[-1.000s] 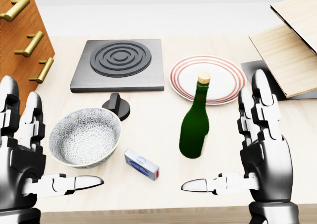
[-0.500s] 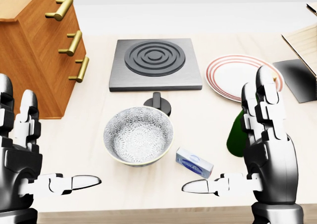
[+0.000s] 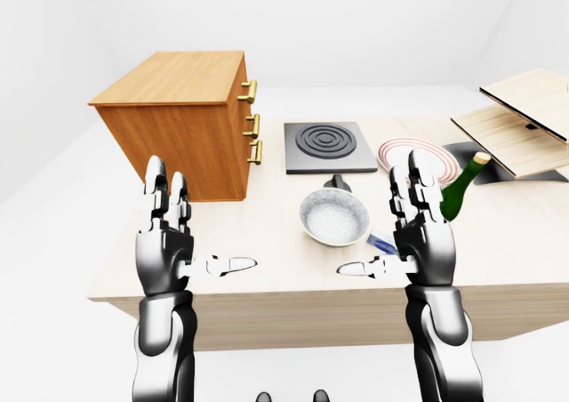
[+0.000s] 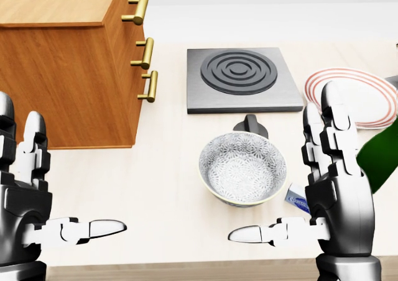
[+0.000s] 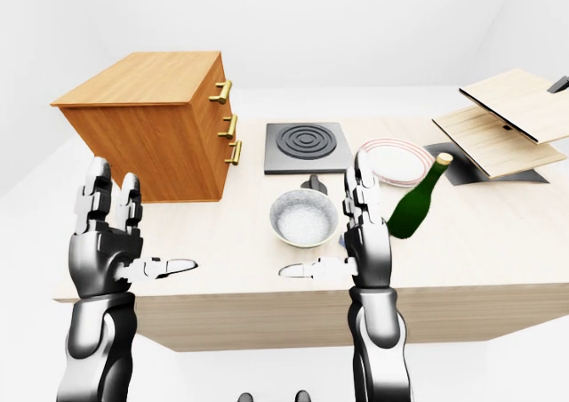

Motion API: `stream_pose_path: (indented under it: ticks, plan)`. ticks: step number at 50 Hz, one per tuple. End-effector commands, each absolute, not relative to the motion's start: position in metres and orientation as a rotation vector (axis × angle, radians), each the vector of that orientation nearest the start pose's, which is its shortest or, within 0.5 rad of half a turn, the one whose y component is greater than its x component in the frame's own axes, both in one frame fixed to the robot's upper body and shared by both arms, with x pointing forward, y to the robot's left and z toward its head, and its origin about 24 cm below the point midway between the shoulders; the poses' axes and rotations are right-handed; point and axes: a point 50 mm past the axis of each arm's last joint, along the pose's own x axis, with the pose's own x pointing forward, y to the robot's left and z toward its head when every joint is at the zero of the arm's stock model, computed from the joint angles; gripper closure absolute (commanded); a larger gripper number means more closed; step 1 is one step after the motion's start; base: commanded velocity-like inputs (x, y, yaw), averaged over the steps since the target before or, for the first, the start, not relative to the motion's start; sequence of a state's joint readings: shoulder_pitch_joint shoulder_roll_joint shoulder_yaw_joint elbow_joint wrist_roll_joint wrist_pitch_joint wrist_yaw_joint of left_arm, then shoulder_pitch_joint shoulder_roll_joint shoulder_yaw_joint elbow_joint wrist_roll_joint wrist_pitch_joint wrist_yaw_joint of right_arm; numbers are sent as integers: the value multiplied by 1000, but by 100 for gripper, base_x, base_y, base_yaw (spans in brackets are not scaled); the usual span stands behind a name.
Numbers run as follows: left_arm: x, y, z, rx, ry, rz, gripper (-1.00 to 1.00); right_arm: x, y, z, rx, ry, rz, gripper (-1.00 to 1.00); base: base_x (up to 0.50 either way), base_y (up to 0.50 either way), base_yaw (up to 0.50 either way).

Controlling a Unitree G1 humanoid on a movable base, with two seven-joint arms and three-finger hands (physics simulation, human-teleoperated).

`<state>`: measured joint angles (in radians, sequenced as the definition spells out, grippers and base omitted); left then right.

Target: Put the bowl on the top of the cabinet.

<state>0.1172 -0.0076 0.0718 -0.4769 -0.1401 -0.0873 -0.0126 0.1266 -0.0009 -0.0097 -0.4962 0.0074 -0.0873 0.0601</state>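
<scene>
Glossy metal-look fingers [image 4: 323, 128] flank a glazed, patterned bowl [image 4: 242, 168] on a matt pale wood table [image 4: 155, 188], beside a varnished wood cabinet [image 4: 62, 76].

- the cabinet [image 4: 62, 76], upper left of the head view, is warm orange-brown wood grain with shiny brass-gold handles [image 4: 144, 52]
- the bowl [image 4: 242, 167] is white with a fine grey floral-ish pattern all over
- hob plate [image 4: 240, 79] is grey with darker concentric rings, black knob [image 4: 250, 124] just below it
- plate [image 4: 353, 96] at the right edge is white with red rings round the rim
- bottle [image 5: 416, 201] is dark green with a tan cork top
- little box [image 4: 297, 200] by the bowl is blue and white
- table [image 4: 155, 194] is pale light wood
- both hands, left hand [image 4: 28, 191] and right hand [image 4: 333, 188], are glossy silver and black with dark fingertips
</scene>
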Motion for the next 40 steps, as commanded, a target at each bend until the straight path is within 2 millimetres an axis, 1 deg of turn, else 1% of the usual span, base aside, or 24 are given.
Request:
stream_pose_path:
  ticks: [1, 4, 6, 7, 9, 16, 27, 40]
  plan:
    - [214, 172, 134, -111, -466, 71, -100, 213, -155, 134, -21, -459, 20, -100, 0, 41, 0]
    - [214, 172, 133, -112, -462, 70, -100, 214, -155, 134, -22, -456, 20, -100, 0, 41, 0]
    - [214, 172, 134, -111, -467, 70, -100, 215, -156, 124, -19, -413, 20, -100, 0, 41, 0]
    - [214, 172, 134, -111, -466, 70, -100, 214, -155, 131, -22, -445, 21, -100, 0, 41, 0]
    - [215, 172, 132, -112, -457, 69, -100, 214, -155, 133, -23, -455, 21, -100, 0, 41, 0]
    - [214, 172, 134, -111, -468, 71, -100, 214, -155, 133, -23, -451, 21, -100, 0, 41, 0]
    - [215, 171, 130, -113, -448, 68, -100, 214, -155, 134, -24, -456, 21, -100, 0, 41, 0]
    - [215, 171, 130, -113, -449, 67, -100, 214, -155, 134, -22, -456, 21, -100, 0, 41, 0]
